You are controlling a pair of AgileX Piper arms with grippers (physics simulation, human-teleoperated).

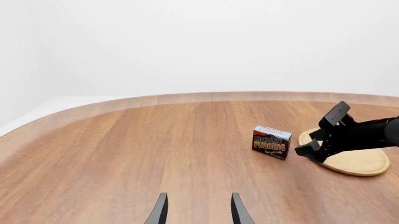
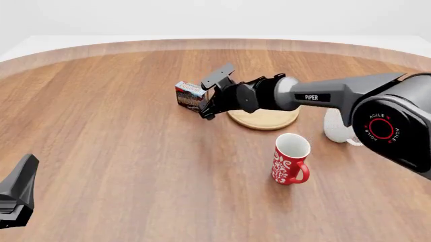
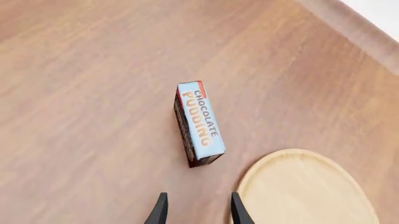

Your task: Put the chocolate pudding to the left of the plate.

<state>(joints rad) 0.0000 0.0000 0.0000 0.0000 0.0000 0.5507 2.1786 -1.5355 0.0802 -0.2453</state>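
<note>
Fingers on our right gripper [image 3: 195, 209] are spread, gripping nothing; left gripper [image 1: 197, 210] is open and empty too. We reckon it's basically done: pudding box [image 2: 190, 95] sits just left of the plate [image 2: 269, 120].

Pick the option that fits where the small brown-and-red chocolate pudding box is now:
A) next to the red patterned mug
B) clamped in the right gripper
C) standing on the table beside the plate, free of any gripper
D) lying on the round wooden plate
C: the small brown-and-red chocolate pudding box stands on the wooden table, apart from the round wooden plate, and the right gripper is open short of it.
</note>
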